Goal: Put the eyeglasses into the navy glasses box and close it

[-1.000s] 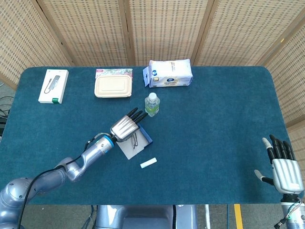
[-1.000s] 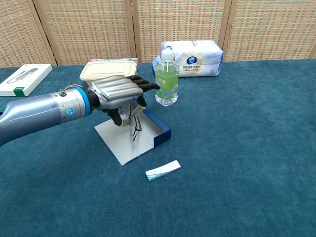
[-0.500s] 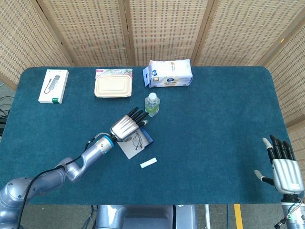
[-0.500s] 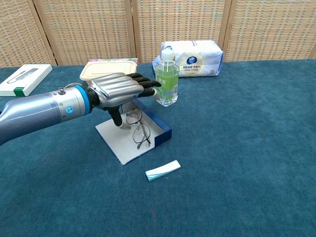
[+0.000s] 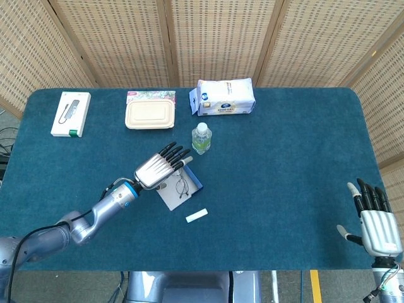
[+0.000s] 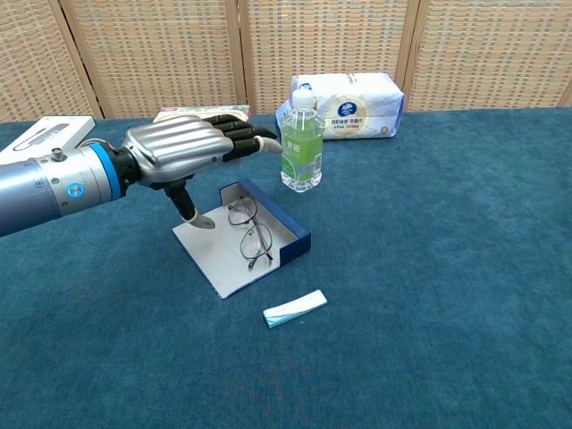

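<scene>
The eyeglasses (image 6: 249,234) (image 5: 182,187) lie folded inside the open navy glasses box (image 6: 288,234) (image 5: 196,182), on its pale inner floor. My left hand (image 6: 183,153) (image 5: 156,169) hovers above the box's left side with fingers stretched out and nothing in it. Its thumb points down toward the box floor. My right hand (image 5: 375,221) is far off at the table's right front edge, fingers apart and empty; the chest view does not show it.
A water bottle (image 6: 302,140) stands just behind the box, close to my left fingertips. A small white strip (image 6: 295,308) lies in front of the box. A beige lunch box (image 5: 149,115), a wipes pack (image 5: 223,96) and a white carton (image 5: 71,113) line the far edge.
My left hand let go of the eyeglasses, which now rest in the box. The hand then rose and drew back to the left, fingers spread. The right hand has not moved.
</scene>
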